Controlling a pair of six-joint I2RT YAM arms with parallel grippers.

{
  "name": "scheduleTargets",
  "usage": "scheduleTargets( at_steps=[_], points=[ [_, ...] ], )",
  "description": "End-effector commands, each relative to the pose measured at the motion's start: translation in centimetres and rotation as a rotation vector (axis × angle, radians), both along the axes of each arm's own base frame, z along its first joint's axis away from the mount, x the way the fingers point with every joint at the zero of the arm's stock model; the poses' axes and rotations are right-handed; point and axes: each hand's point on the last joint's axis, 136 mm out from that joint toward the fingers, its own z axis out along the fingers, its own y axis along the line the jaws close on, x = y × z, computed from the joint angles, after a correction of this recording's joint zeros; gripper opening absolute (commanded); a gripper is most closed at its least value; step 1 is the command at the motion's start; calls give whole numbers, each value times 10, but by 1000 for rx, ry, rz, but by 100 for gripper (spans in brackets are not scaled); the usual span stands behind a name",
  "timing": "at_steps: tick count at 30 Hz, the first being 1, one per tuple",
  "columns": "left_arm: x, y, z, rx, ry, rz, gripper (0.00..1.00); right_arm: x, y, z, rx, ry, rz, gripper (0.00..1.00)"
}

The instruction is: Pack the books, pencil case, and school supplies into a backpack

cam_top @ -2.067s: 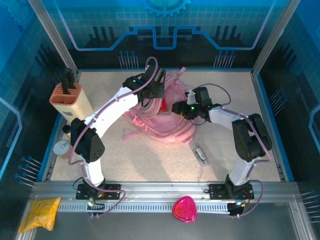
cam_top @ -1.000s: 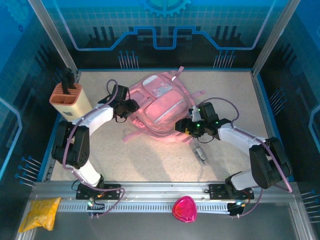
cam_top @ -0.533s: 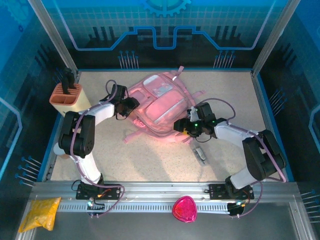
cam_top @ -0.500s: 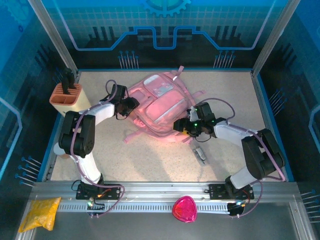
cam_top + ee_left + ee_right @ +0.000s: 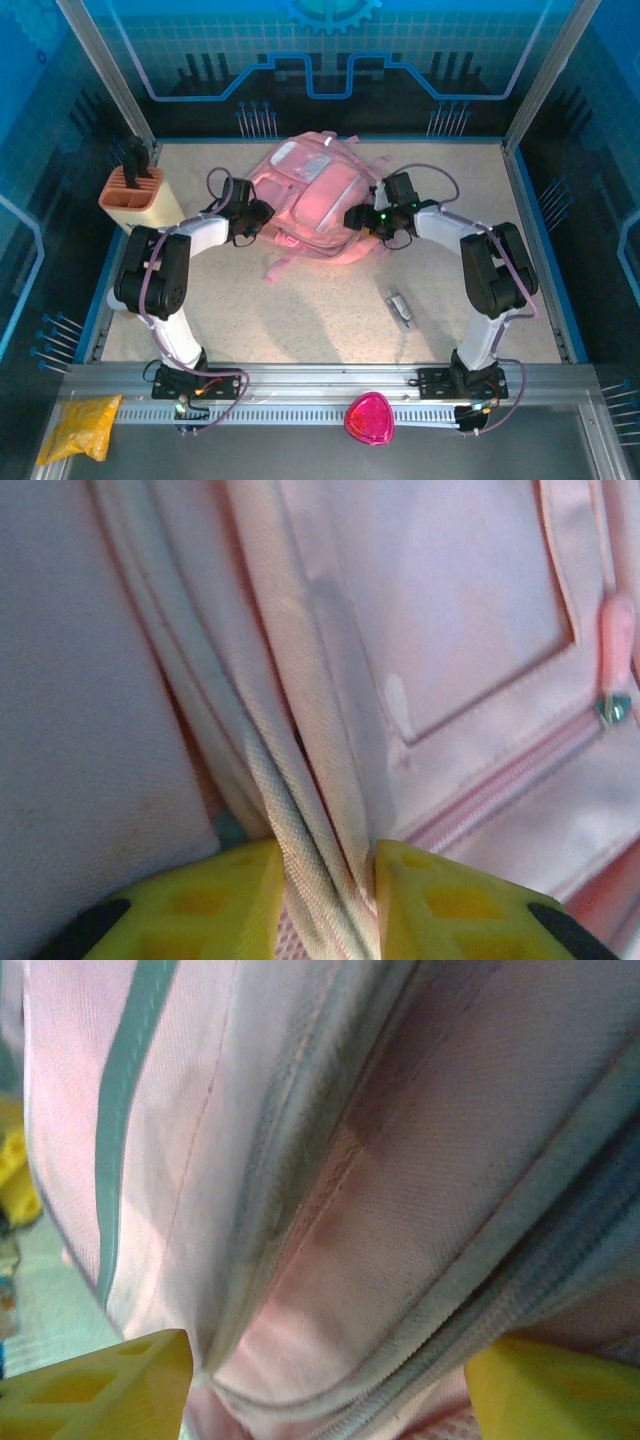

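I have the backpack (image 5: 310,190) between my two arms, lying on the worktop (image 5: 300,320). The left pincer (image 5: 262,213) is set narrow, and its wrist camera shows a pale band of seam running beside the bag's zip nipped between its fingers. The right pincer (image 5: 356,218) stands wide at the opposite side, open around the edge of the bag, so I take it not to be gripping the bag yet. The grey-white piece (image 5: 400,306) of school supplies lies loose on the worktop, nearer to me than the right pincer and well apart from it, so that item is not yet packed. I cannot tell whether the books and the pencil case are inside the bag. I judge the packing well along, with that piece to fetch and the zip to close.
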Motion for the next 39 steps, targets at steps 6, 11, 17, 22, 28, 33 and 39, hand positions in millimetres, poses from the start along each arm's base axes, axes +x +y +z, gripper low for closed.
scheduleTargets(
  at_steps=[6,11,17,22,28,33,39],
  points=[
    [-54,-55,-10,-74,90,-74,31,40,-27,36,-216,-147,9,77],
    [-59,-54,-5,-69,81,-73,33,5,-31,41,-292,-130,35,79],
    [-65,-49,-2,-54,76,-74,34,-50,28,27,-352,-97,196,74],
    [-68,-46,-2,-60,66,-62,34,-65,68,20,-394,-120,236,69],
    [-67,-39,-6,-59,75,-49,34,-60,104,6,-440,-150,264,58],
    [-65,-40,-11,-65,87,-52,34,-50,114,-8,-432,-135,267,55],
    [-63,-40,-17,-67,96,-43,33,-43,132,-15,-344,-139,282,55]
  ],
)
